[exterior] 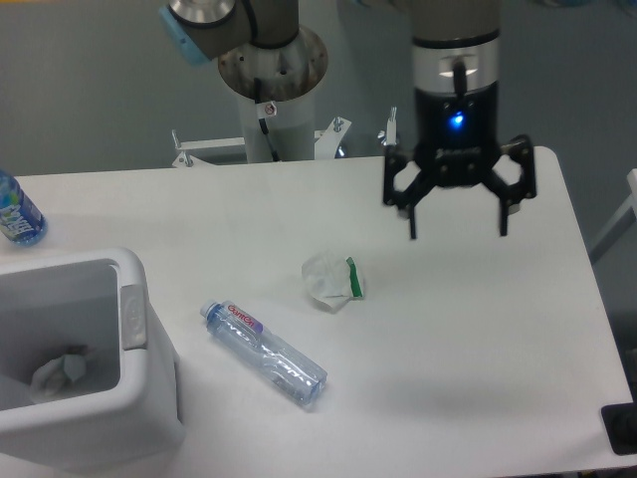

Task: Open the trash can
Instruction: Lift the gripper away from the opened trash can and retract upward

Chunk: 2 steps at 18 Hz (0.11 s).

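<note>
Hovering at upper right, the black two-finger hand (pixel 458 221) hangs spread wide and holds nothing above the white counter (pixel 478 339).
One large white plastic trash can (pixel 90 368) sits at lower left, open-topped, partly cut off, crumpled paper (pixel 60 370) inside; two bottles show, one clear lying bottle (pixel 265 353), one blue bottle (pixel 17 211) cropped at left; one crumpled white wrapper (pixel 333 280) mid-frame.
</note>
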Motion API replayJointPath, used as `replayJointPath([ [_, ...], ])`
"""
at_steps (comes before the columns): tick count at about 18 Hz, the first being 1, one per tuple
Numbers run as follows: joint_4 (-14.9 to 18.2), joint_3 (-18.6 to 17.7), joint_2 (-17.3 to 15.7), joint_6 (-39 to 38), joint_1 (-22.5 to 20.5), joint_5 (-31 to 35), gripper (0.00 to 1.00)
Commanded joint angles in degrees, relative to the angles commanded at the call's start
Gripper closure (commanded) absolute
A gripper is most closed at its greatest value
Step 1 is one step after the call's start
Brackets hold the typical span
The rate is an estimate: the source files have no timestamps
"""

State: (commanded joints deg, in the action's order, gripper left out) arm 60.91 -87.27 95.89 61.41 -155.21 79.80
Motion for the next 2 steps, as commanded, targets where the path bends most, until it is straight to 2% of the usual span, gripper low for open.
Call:
replayJointPath([
  [2, -0.3, -1.4, -0.5, 2.7, -1.1, 0.0, 0.00],
])
